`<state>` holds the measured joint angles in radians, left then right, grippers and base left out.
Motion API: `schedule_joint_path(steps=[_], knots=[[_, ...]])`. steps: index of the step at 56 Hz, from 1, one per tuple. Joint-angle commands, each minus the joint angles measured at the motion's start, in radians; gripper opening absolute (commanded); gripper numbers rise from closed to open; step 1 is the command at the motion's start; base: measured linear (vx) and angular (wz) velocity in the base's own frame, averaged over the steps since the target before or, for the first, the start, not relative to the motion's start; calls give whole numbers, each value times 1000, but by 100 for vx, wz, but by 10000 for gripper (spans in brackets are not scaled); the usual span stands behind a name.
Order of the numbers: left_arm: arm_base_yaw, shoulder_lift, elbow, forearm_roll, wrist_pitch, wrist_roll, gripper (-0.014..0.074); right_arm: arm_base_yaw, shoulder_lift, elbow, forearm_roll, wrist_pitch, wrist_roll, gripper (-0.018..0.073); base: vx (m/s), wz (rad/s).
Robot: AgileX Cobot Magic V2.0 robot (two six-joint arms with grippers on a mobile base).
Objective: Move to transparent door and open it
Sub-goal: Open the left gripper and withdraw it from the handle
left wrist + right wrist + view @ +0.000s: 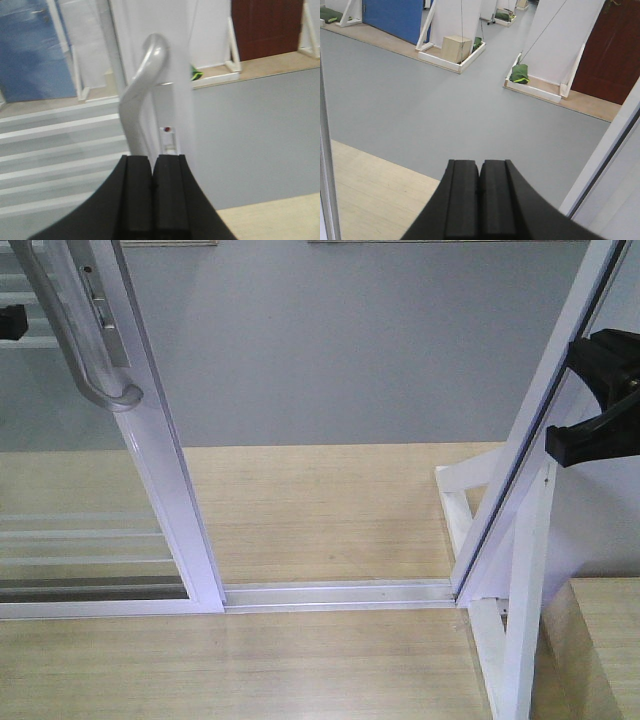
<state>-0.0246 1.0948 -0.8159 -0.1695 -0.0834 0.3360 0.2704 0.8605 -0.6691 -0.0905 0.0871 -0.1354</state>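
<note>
So the transparent door sits at the left of the track, slid well away from the fixed post on the right, which leaves a wide gap where you see wood floor and then grey floor beyond. Looks to me like the opening part is basically done, or close to it. The grey handle curves down the door's side rail, its lower end hooking back in just above the middle of the rail.

In the left wrist view, the left gripper has its fingers pressed together, nothing between them, pointed at the handle and sitting just below its bend. I can't tell if they're touching it or just near it. My guess is the closed fingers are there to shove the handle sideways instead of grabbing it.

The right gripper is also shut on nothing, aimed out through the gap at the grey floor, close beside the post's slanted frame. It's parked out of the door's way, doing nothing useful as far as I can judge.
</note>
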Motion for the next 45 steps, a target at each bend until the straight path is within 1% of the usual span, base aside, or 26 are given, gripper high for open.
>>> schedule_joint_path(steps=[1, 6, 12, 17, 18, 21, 27, 34, 38, 45], knots=[[-25, -130, 27, 0, 2, 0, -6, -5, -18, -31, 17, -76, -4, -9, 0, 0], [-48, -249, 85, -1, 76, 0, -6, -5, -54, -31, 36, -51, -4, -9, 0, 0], [-66, -385, 153, -9, 171, -3, -6, -5, -125, -31, 38, -6, -8, -9, 0, 0], [-68, -506, 220, -76, 237, -3, -6, -5, -201, -31, 34, 79, -8, -9, 0, 0], [-68, -682, 330, -184, 338, 0, -6, -5, -333, -30, 34, 243, -11, -9, 0, 0], [-68, -745, 366, -208, 392, 0, -6, -5, -385, -10, 34, 271, -17, -9, 0, 0], [-68, -878, 430, -234, 465, 0, -6, -5, -505, 80, 34, 265, -16, -9, 0, 0], [-66, -981, 470, -240, 485, 0, -6, -5, -632, 200, 39, 244, -4, -9, 0, 0], [-65, -1005, 480, -240, 485, -1, -6, -5, -689, 254, 38, 215, -4, -9, 0, 0], [-65, -1002, 480, -240, 477, -1, -6, -5, -722, 298, 40, 171, -4, -9, 0, 0]])
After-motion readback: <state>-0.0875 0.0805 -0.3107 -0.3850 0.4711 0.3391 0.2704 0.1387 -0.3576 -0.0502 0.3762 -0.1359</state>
